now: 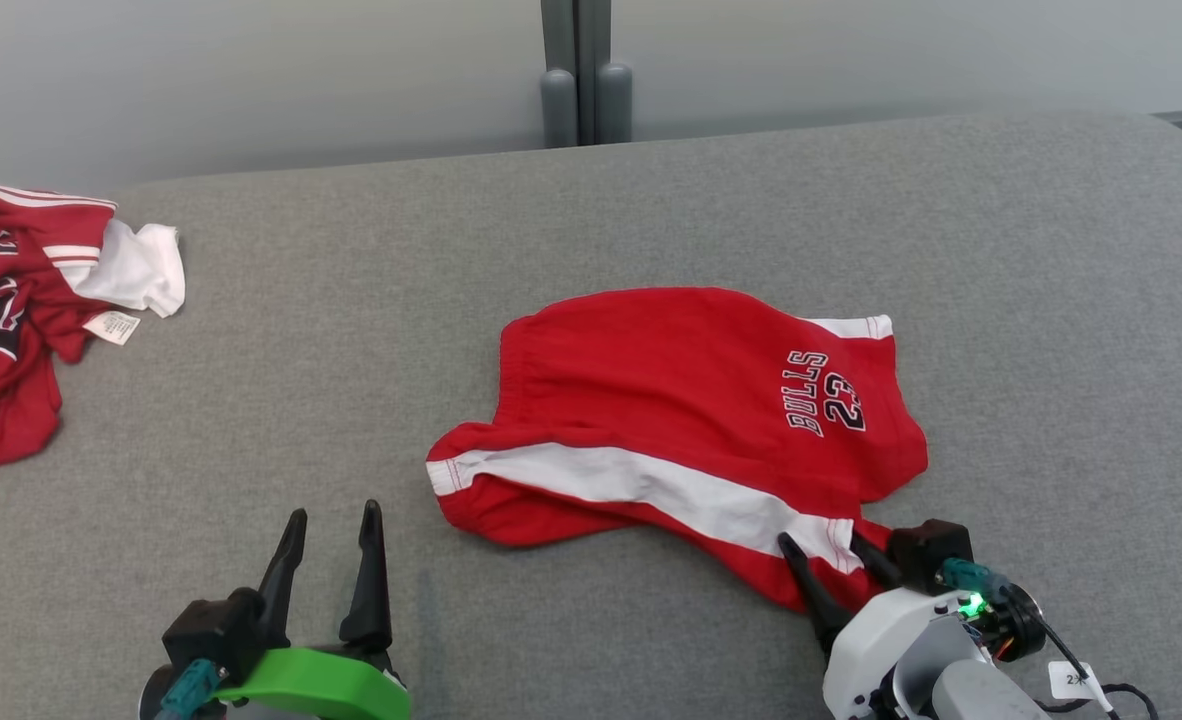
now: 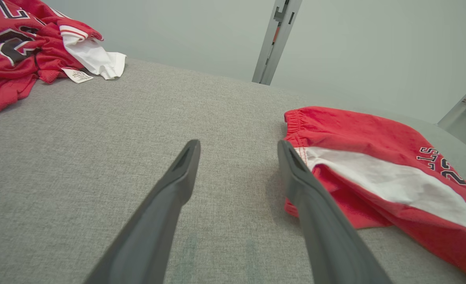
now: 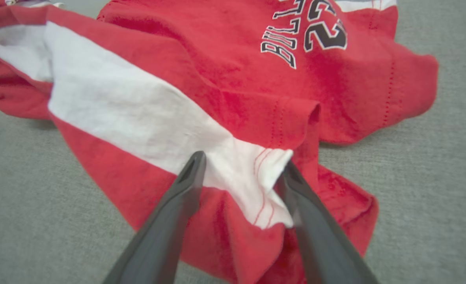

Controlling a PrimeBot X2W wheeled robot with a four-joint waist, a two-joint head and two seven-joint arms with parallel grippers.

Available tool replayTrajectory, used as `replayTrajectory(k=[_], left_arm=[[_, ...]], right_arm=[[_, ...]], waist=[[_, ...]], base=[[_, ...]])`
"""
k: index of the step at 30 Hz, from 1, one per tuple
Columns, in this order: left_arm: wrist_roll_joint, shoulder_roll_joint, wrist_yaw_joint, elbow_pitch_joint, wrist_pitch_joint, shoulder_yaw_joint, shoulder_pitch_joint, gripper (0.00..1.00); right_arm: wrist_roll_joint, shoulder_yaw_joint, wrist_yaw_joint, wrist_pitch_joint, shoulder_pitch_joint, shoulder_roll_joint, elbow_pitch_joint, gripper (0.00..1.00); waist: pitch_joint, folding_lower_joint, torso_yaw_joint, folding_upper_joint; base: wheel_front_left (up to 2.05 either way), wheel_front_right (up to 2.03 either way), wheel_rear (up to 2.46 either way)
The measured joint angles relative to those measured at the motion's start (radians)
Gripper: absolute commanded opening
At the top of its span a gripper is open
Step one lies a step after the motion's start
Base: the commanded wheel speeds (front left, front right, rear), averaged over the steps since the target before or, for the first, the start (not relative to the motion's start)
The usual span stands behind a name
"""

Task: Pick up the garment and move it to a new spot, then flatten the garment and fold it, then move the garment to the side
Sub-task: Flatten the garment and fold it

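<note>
The head camera looks forward and down from above the near edge of the grey counter [image 1: 351, 330], out to the pale wall [image 1: 251, 80] at 12 o'clock. The left wrist camera rides low, sighting along the left hand [image 2: 237, 142], with the red shorts [image 2: 375, 165] at its 3 o'clock. The right wrist camera sits very close over the shorts, looking along the right hand [image 3: 243, 159]. All three share the shorts; head and left wrist also share the red jersey [image 1: 1, 330] toward 10 o'clock.
</note>
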Motion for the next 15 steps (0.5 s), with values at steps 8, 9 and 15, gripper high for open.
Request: replayTrajectory(k=[8, 9, 15], left_arm=[[0.005, 0.000, 0.000, 0.000, 0.000, 0.004, -0.005, 1.00], [0.005, 0.000, 0.000, 0.000, 0.000, 0.005, -0.005, 1.00], [0.005, 0.000, 0.000, -0.001, 0.000, 0.005, -0.006, 1.00]], right_arm=[[0.075, -0.022, 0.000, 0.005, 0.000, 0.000, -0.002, 0.32], [0.073, -0.024, 0.000, 0.006, 0.000, 0.000, 0.000, 0.31], [0.072, -0.015, 0.000, 0.017, -0.013, 0.000, 0.028, 0.16]], waist=[[0.005, 0.0000, 0.003, 0.0000], [0.006, 0.0000, 0.002, 0.0000], [0.010, 0.0000, -0.002, 0.0000]], base=[[0.00, 0.00, 0.00], [0.00, 0.00, 0.00], [0.00, 0.00, 0.00]])
